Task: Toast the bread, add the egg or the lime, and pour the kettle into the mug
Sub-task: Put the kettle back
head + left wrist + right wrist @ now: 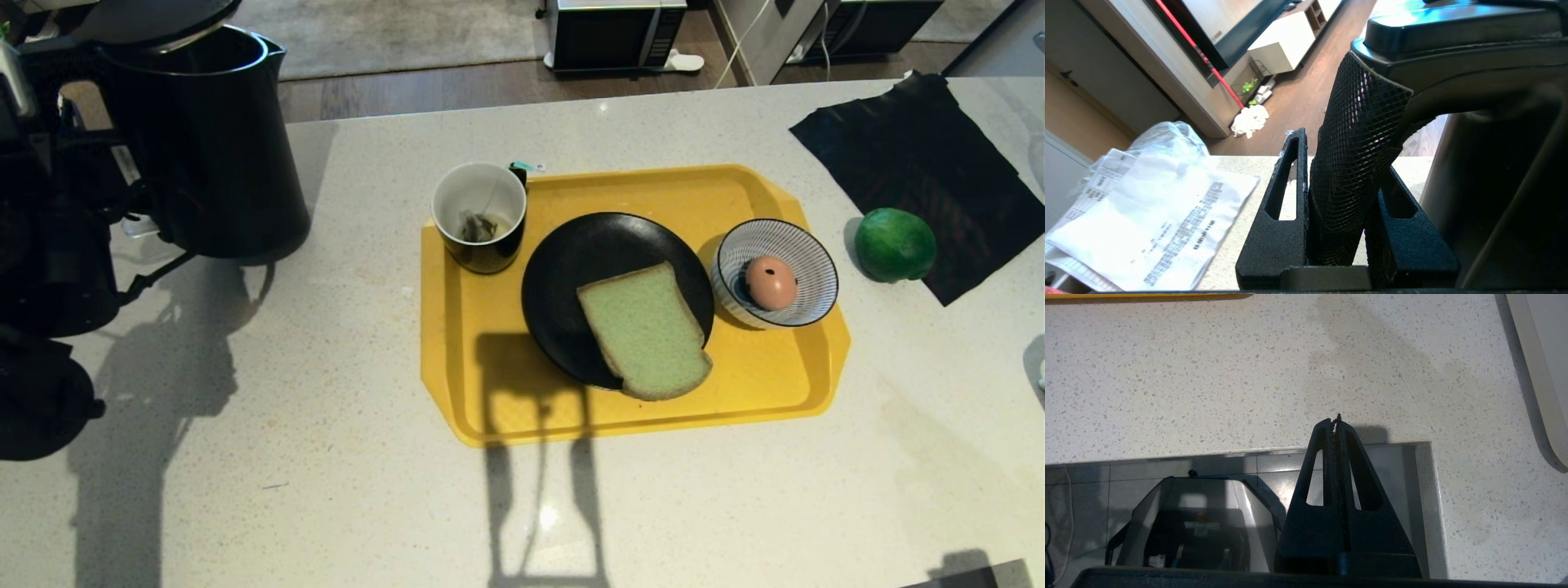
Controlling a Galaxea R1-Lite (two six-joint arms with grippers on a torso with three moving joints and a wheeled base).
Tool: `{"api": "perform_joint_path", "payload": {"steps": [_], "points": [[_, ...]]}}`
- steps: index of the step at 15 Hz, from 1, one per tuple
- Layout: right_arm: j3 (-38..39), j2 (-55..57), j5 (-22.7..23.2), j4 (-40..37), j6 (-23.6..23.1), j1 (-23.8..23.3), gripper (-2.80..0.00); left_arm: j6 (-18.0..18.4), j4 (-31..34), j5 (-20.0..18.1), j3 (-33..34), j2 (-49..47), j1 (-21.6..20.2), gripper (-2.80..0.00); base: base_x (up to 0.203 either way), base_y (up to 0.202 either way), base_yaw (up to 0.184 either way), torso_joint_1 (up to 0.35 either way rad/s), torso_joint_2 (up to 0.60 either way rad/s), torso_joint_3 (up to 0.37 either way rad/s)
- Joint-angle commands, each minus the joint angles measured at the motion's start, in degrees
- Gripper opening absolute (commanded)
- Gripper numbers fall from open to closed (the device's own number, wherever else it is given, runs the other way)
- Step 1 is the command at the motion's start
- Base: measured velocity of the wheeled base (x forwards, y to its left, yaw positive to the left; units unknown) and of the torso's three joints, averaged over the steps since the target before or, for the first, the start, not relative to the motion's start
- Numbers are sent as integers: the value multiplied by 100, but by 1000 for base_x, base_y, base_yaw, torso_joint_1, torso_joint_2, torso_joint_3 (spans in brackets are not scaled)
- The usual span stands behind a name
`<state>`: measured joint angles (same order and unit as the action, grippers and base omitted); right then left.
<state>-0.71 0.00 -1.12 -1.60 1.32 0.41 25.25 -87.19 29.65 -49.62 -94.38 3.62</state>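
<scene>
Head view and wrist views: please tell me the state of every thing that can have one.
kettle: lid open, held by its handle
left gripper: shut on handle
right gripper: shut, empty
mug: upright, teabag inside
bread: flat on black plate
egg: in striped bowl
lime: on counter

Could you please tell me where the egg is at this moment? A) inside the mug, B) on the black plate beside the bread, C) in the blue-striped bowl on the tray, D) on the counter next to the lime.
C: the egg lies inside the blue-striped bowl, which stands on the yellow tray, right of the plate.
</scene>
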Motion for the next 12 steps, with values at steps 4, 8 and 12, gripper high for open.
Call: {"api": "perform_joint_path", "payload": {"steps": [4,8,12], "points": [[0,6,-5,-6,0,2,-280,24,-48,23,7,-3,401,-280,0,0,0,0,0,0],[0,0,-2,1,0,2,-280,31,-48,24,166,135,734,-280,0,0,0,0,0,0],[0,8,-3,-5,0,2,-280,14,-48,18,924,480,941,-280,0,0,0,0,0,0]]}}
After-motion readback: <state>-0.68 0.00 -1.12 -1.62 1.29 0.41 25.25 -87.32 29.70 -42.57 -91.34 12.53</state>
